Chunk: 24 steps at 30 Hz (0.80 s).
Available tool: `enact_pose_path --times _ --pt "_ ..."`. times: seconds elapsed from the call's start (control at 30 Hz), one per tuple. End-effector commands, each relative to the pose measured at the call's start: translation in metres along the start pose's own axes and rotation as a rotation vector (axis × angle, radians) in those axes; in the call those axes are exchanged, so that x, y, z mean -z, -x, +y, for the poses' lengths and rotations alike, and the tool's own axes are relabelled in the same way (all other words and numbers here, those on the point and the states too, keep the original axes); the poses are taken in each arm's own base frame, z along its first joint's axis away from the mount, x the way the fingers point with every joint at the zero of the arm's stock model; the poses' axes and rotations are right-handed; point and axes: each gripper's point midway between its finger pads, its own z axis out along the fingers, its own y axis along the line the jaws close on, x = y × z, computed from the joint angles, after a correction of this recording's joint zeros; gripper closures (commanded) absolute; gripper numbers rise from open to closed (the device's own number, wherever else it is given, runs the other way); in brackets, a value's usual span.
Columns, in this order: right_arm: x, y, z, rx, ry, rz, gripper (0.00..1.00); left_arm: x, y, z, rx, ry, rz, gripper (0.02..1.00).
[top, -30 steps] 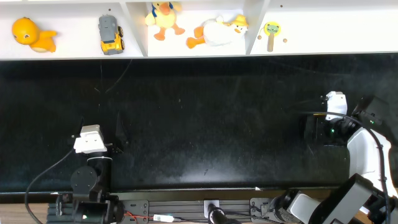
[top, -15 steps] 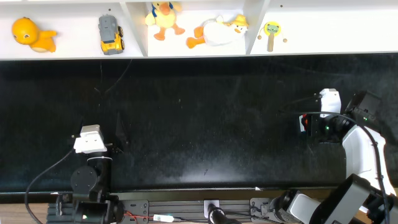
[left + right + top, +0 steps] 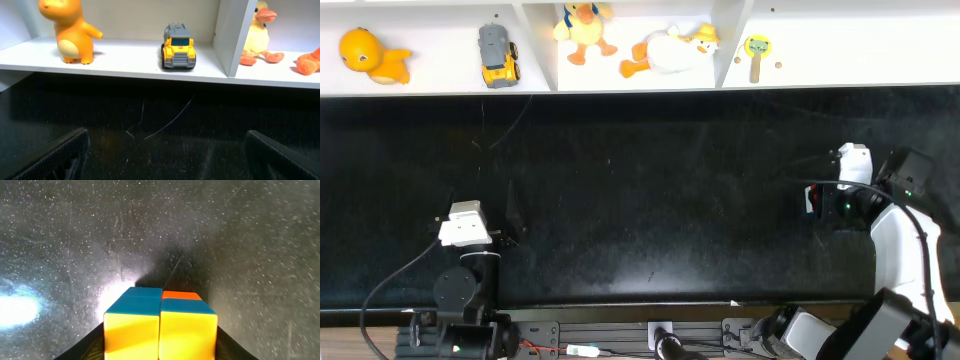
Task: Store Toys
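Our left fingers (image 3: 60, 155) gape wide, and our right fingers (image 3: 230, 350) clamp a cube (image 3: 160, 325). The shelf's (image 3: 640, 88) middle compartment holds a yellow duck (image 3: 584, 30) and a white duck (image 3: 670, 50).

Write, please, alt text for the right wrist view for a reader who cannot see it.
The right hand holds a cube between its dark fingers, yellow faces toward the camera, blue and orange ones on top. Behind it lies the black, speckled tabletop with a bright patch of glare.
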Motion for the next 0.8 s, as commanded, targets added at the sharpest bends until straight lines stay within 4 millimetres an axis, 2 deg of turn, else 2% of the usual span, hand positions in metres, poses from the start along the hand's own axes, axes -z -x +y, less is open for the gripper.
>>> enact_pose_path --times 0.03,0.47,0.57,0.8 --pt "0.024 0.028 -0.009 -0.031 -0.057 -0.084 0.549 0.000 0.001 0.001 -0.021 0.002 -0.006 0.020" --pt "0.086 0.123 -0.037 -0.080 -0.147 -0.327 0.531 0.000 0.001 0.001 -0.021 0.002 -0.006 0.020" --pt "0.088 0.139 -0.040 -0.078 -0.145 -0.343 0.546 0.000 0.001 0.001 -0.021 0.002 -0.006 0.023" --pt "0.075 0.179 -0.047 -0.103 -0.122 -0.361 0.549 0.000 0.001 0.001 -0.021 0.002 -0.006 0.020"
